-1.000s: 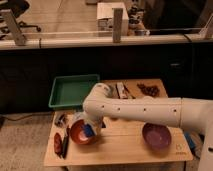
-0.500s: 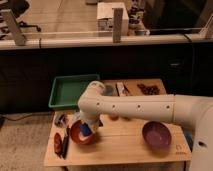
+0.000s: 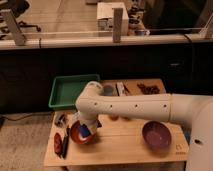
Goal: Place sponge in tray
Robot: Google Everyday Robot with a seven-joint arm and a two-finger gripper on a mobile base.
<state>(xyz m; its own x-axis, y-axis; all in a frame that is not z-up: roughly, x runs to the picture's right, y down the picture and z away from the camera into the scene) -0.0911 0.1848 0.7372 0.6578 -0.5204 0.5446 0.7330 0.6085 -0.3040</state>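
Note:
The green tray (image 3: 69,91) stands at the back left of the wooden table. My white arm reaches in from the right, and my gripper (image 3: 85,128) hangs down over the orange bowl (image 3: 79,136) at the front left. A dark-blue patch, the sponge (image 3: 84,131), shows right at the gripper's tip, over the bowl. I cannot tell whether it is held or resting in the bowl. The gripper is in front of the tray's near rim, a little to its right.
A purple bowl (image 3: 156,134) sits at the front right. A light-blue cup (image 3: 107,90) stands just right of the tray, with small items (image 3: 145,88) behind the arm. Dark and red utensils (image 3: 60,142) lie at the table's left edge. A dark counter wall runs behind.
My arm has swung a little to the left, and the gripper with the blue patch has shifted left over the orange bowl. The other objects have not moved.

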